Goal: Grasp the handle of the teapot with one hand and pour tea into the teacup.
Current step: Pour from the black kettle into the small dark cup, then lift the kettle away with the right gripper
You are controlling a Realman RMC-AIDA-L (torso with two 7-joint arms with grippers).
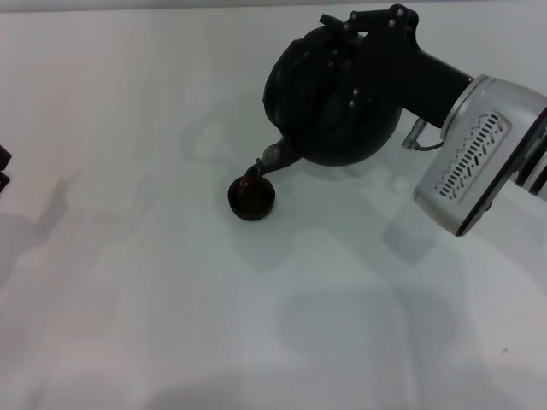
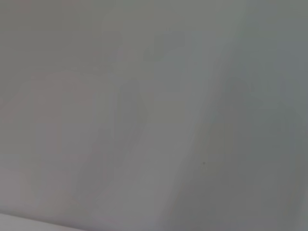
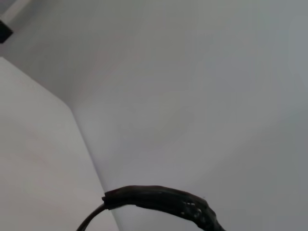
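In the head view the black teapot (image 1: 329,102) hangs tilted above the table, with its spout (image 1: 272,161) pointing down at the teacup (image 1: 251,197). A thin reddish stream runs from the spout tip into the small dark cup, which holds dark liquid. My right gripper (image 1: 359,30) reaches in from the right and is shut on the handle (image 1: 338,51) at the pot's upper side; its fingers hide most of the hoop. The right wrist view shows only a black curved piece (image 3: 159,199) against a pale surface. Only a dark bit of my left gripper (image 1: 2,166) shows at the far left edge.
The white table (image 1: 171,325) spreads around the cup on all sides. My right arm's silver forearm housing (image 1: 470,162) hangs over the table's right part. The left wrist view shows mostly a pale grey backdrop, with a strip of the table at the lower left.
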